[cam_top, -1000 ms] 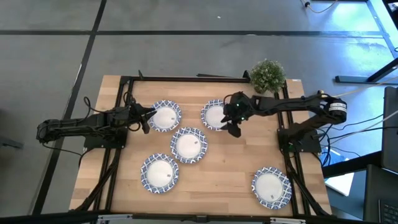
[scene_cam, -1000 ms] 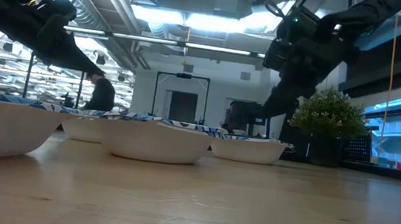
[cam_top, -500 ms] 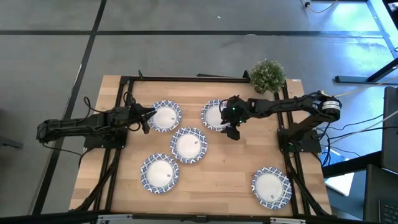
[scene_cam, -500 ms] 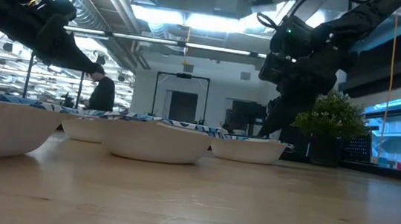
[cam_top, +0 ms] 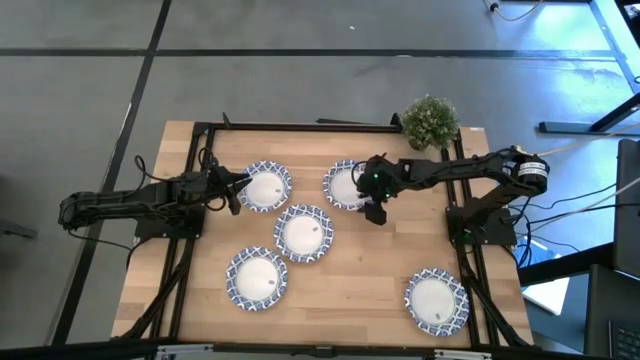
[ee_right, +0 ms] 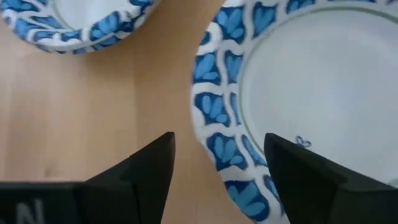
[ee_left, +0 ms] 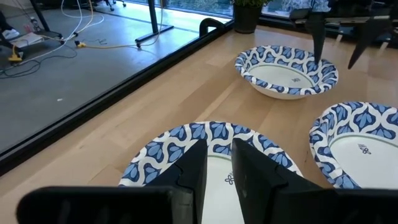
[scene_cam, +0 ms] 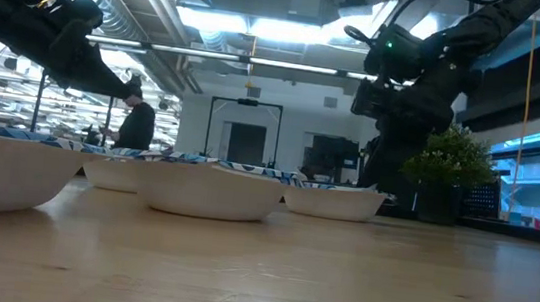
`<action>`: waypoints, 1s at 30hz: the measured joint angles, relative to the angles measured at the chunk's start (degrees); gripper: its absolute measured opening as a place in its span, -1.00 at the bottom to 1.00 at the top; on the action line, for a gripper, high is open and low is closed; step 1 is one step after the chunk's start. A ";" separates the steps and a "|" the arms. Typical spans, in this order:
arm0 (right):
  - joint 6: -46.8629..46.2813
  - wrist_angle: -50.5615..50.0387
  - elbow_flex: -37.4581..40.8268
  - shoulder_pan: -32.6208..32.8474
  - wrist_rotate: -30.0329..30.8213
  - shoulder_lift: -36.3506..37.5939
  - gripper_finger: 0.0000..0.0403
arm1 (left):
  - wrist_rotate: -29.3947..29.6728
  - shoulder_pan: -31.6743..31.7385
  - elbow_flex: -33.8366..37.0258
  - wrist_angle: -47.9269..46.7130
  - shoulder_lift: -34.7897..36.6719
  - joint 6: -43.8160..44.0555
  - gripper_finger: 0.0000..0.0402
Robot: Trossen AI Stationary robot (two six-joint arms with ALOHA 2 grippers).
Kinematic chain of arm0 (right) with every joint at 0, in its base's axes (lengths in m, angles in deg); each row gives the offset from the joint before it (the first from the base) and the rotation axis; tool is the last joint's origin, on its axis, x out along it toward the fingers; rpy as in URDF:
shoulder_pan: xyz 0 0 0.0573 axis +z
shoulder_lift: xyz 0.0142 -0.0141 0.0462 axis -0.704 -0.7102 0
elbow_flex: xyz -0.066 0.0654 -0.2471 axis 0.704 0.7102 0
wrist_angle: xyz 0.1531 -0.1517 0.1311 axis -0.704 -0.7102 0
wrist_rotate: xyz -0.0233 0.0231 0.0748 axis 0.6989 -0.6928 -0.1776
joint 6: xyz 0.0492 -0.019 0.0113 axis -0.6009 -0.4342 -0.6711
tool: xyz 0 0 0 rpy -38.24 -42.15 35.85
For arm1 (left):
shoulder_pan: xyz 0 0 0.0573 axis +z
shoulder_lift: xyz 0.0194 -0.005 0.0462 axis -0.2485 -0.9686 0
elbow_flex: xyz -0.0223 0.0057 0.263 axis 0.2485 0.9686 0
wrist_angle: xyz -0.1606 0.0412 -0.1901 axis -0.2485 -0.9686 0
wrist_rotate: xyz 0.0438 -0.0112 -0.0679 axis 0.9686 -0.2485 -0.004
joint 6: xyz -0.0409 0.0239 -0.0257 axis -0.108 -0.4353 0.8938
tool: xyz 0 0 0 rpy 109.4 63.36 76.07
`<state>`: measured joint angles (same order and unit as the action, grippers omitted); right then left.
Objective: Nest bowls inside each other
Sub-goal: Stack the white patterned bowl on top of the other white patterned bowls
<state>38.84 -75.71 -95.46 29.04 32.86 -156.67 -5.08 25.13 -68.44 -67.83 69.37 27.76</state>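
Five blue-and-white rimmed bowls show on the table, each resting on its base: far-left bowl (cam_top: pixel 265 186), far-middle bowl (cam_top: pixel 345 185), centre bowl (cam_top: pixel 303 232), near-left bowl (cam_top: pixel 257 278), near-right bowl (cam_top: pixel 437 300). My right gripper (cam_top: pixel 373 208) points down, open wide, over the far-middle bowl's near-right rim (ee_right: pixel 214 112); one finger stands over the rim's inner edge and one outside it, touching nothing I can see. My left gripper (ee_left: pixel 219 146) hovers at the far-left bowl's (ee_left: pixel 161 155) left rim, its fingers a narrow gap apart.
A small green potted plant (cam_top: pixel 430 121) stands at the table's far edge, just beyond my right arm, and shows behind it in the low view (scene_cam: pixel 447 160). Bare wood lies between the centre bowl and the near-right bowl. A person (scene_cam: pixel 135 122) stands far back in the room.
My right gripper has come down toward the far-middle bowl's near-right rim and turned only a little, still slanting, fingers pointing down. The bowls have stayed where they were.
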 joint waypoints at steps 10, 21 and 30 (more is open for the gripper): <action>0.60 -2.23 -0.02 0.11 2.15 -0.92 0.08 | 0.00 -0.02 0.00 -0.02 0.00 0.00 -0.66; -0.49 -2.85 -0.02 0.09 2.55 -0.90 -0.10 | 0.00 -0.02 0.00 -0.04 0.00 -0.02 -0.66; -0.49 -4.37 -0.02 0.09 2.67 -0.90 -0.22 | 0.00 -0.02 0.01 -0.04 0.00 -0.02 -0.66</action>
<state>38.35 -80.08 -95.48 29.13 35.53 -157.57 -5.08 25.11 -68.43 -67.87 69.37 27.75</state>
